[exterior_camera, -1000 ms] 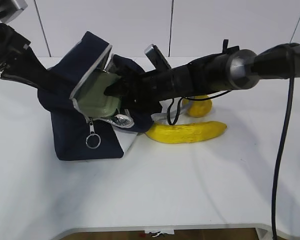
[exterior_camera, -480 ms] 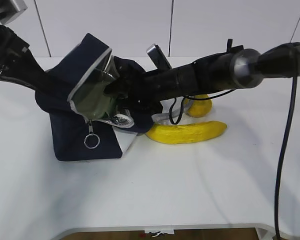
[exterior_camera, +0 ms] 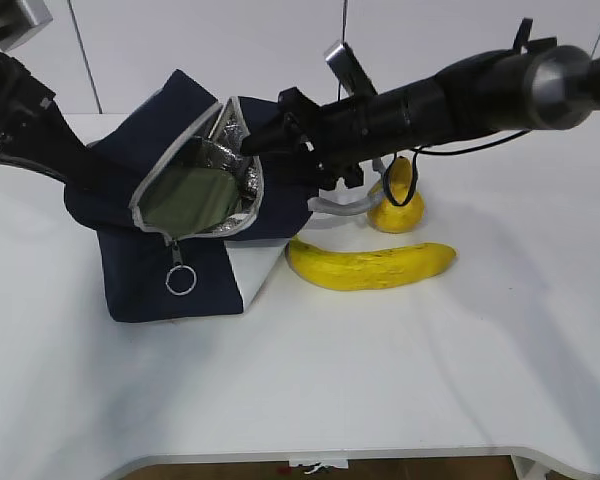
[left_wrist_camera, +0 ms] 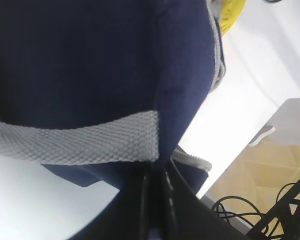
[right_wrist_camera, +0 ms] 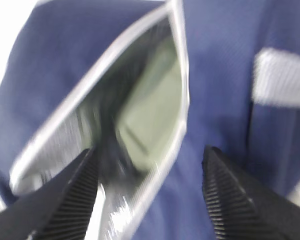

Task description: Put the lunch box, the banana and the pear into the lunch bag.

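1. Two black robot arms work at a white table (exterior_camera: 400, 370), seen from the front.
2. At nine o'clock in the scene, a navy lunch bag (exterior_camera: 145, 270) lies tipped on its side, its mouth open toward three o'clock and showing silver lining.
3. Inside the mouth sits the lunch box (exterior_camera: 185, 200), its sage-green lid facing out.
4. A grey ring pull (exterior_camera: 181, 281) hangs below the opening, at six o'clock from it.
5. The left gripper (left_wrist_camera: 157, 187) has its fingers pressed together on the bag's navy fabric, just below a grey handle strap (left_wrist_camera: 75, 142).
6. The right gripper (right_wrist_camera: 150, 190) is just outside the bag's mouth, fingers spread apart and empty.
7. The banana (exterior_camera: 370, 265) lies flat on the table at three o'clock from the bag, just beside its white end panel.
8. The pear (exterior_camera: 397, 205) stands behind the banana, at twelve o'clock from it, under the right arm.
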Robot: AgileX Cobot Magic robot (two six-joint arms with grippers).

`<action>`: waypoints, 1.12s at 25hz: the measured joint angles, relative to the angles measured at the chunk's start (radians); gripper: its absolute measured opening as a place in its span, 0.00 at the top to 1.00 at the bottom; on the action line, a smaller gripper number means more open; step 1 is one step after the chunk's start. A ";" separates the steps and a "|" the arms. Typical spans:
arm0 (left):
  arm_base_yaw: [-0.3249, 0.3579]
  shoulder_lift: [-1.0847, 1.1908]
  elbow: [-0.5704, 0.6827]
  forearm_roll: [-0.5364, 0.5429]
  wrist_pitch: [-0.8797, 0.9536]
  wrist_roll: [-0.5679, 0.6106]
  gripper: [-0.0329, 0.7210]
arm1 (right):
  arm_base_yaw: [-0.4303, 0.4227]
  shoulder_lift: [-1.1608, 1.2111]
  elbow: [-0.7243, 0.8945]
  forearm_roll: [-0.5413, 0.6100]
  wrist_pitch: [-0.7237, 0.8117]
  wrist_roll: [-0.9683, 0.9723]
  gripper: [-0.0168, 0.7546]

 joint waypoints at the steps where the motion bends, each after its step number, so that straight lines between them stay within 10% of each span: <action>1: 0.000 0.000 0.000 0.002 0.000 0.000 0.96 | -0.002 -0.013 -0.006 -0.029 0.007 0.008 0.34; 15: 0.000 0.000 0.000 0.003 0.005 0.000 0.96 | -0.004 -0.160 -0.223 -0.729 0.348 0.225 0.34; 28: 0.000 0.000 0.000 0.011 0.007 0.000 0.96 | -0.004 -0.251 -0.190 -1.094 0.382 0.366 0.34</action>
